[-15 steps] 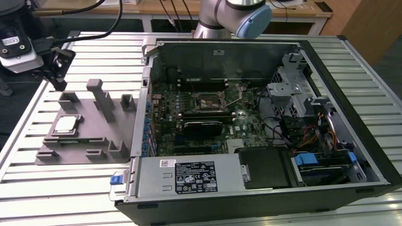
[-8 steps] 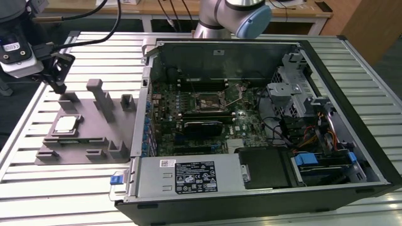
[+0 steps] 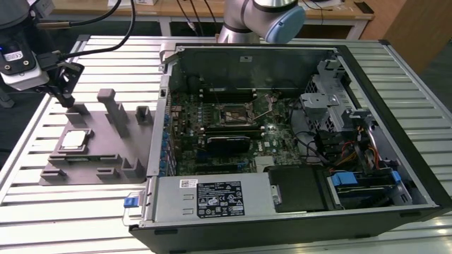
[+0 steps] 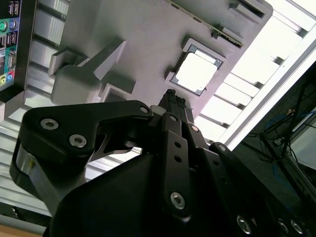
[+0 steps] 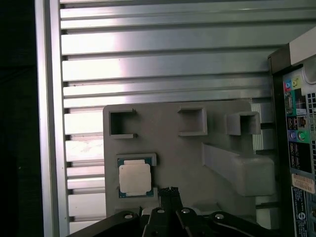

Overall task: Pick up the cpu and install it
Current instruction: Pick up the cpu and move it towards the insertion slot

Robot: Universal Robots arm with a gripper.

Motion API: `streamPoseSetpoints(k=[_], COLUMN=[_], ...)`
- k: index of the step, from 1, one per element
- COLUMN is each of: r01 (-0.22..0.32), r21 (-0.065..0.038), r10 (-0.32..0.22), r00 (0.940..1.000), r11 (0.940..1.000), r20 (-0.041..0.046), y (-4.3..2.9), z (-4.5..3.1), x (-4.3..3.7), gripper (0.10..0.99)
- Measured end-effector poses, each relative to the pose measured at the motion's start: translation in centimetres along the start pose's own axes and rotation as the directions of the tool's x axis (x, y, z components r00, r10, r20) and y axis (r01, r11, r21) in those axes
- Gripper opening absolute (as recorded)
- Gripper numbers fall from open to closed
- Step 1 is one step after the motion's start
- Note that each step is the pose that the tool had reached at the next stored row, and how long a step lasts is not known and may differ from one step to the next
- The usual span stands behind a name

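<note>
1 cpu (image 3: 74, 139) lies flat in a square pocket of the grey holder tray (image 3: 106, 159) on the slatted bench (image 3: 63, 211), beside the open computer case (image 3: 282, 132). Tool (image 3: 69, 103) hovers near the cpu without touching it, fingers closed together on nothing.

Your gripper (image 4: 175, 98): tips closed together, just beside the cpu (image 4: 197, 73)
The cpu: lying flat in a pocket of the grey fixture (image 4: 133, 34)
</note>
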State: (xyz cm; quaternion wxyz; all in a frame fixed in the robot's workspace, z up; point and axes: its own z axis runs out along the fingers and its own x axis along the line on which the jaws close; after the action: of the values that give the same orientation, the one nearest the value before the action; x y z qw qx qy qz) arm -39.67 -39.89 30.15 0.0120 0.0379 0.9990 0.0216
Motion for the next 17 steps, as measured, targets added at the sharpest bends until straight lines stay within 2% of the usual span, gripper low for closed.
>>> streamPoseSetpoints(k=[17], r01=[0.000], r21=[0.000], r10=[0.000], r00=[1.0000], r11=[1.0000], r20=[0.0002], y=[-0.08], z=[0.42], x=[0.79], gripper=[0.106])
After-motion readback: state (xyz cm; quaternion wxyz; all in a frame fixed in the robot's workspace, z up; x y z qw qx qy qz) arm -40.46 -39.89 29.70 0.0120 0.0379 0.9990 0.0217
